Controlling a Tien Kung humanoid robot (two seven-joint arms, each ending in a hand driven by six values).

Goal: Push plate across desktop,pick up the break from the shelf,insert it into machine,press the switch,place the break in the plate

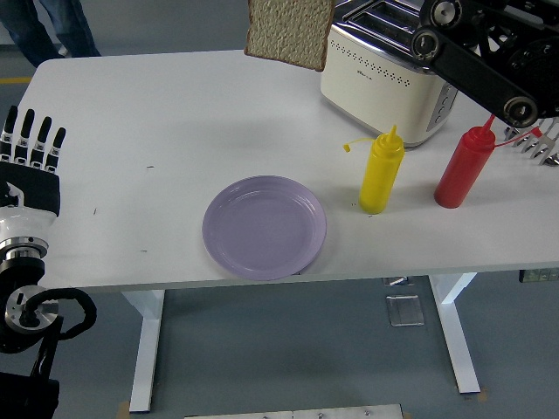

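Observation:
A slice of bread (288, 30) hangs in the air at the top edge, left of the cream toaster (393, 74) and above the table's far side. My right arm (476, 65) reaches across over the toaster toward it; the hand itself is cut off by the picture's top, so its grip on the slice is hidden. The toaster's slots stand empty. A lilac plate (264, 227) lies near the table's front edge, well below the bread. My left hand (35, 140) rests at the left edge, fingers straight and holding nothing.
A yellow squeeze bottle (381, 172) and a red one (463, 168) stand between the plate and the toaster. A metal rack (537, 140) sits at the right edge. A person's legs (48, 26) show at the far left corner.

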